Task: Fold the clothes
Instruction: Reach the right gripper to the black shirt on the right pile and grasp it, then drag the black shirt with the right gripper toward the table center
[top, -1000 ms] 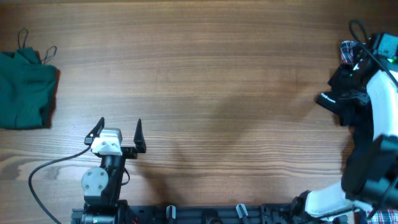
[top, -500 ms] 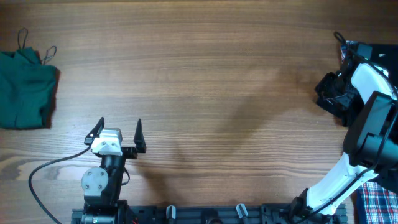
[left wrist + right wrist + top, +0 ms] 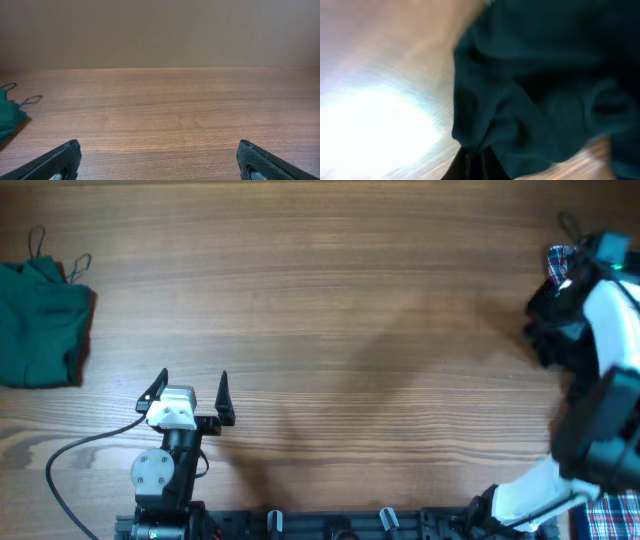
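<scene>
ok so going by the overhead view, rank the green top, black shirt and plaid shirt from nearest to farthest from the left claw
1. green top, at the left edge, nearest the left claw
2. black shirt, far right
3. plaid shirt, peeking out just beyond the black one, upper right

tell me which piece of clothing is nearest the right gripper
The black shirt, bunched at the right gripper; the green top lies far across the table.
</scene>
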Robot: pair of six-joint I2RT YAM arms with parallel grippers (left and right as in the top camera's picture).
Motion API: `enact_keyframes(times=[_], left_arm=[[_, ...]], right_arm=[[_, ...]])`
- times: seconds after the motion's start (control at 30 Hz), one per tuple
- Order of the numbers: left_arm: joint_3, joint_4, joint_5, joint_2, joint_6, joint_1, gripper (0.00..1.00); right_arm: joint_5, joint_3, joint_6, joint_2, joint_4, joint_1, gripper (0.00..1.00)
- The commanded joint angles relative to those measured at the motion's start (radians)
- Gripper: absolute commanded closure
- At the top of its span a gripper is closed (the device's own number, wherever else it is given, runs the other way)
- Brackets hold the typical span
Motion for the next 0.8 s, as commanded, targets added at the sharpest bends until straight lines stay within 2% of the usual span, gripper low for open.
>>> enact_keyframes(times=[0.0, 0.17, 0.3, 0.6, 0.7, 0.77], left_arm=[[-0.004, -0.005, -0.002, -0.003, 0.001, -0.005, 0.0], [-0.004, -0.005, -0.002, -0.003, 0.001, -0.005, 0.0], [-0.004, -0.005, -0.002, -0.003, 0.001, -0.005, 0.0], [-0.004, -0.005, -0.002, -0.003, 0.001, -0.005, 0.0], [-0.004, -0.005, -0.002, -0.003, 0.001, -0.005, 0.0], [-0.004, -0.005, -0.002, -0.003, 0.001, -0.005, 0.0]], right_arm=[[-0.018, 0.107, -0.087, -0.211, -0.021, 0.006, 0.96], [0.004, 0.144, -0.178, -0.505, 0.061, 0.006, 0.96], [-0.173, 0.144, -0.338, -0.661, 0.164, 0.006, 0.96], [-0.779, 0.144, -0.333, -0.679, 0.265, 0.006, 0.96], [-0.811, 0.144, -0.31, -0.669, 0.275, 0.031, 0.96], [-0.804, 0.144, -0.312, -0.649, 0.28, 0.122, 0.96]])
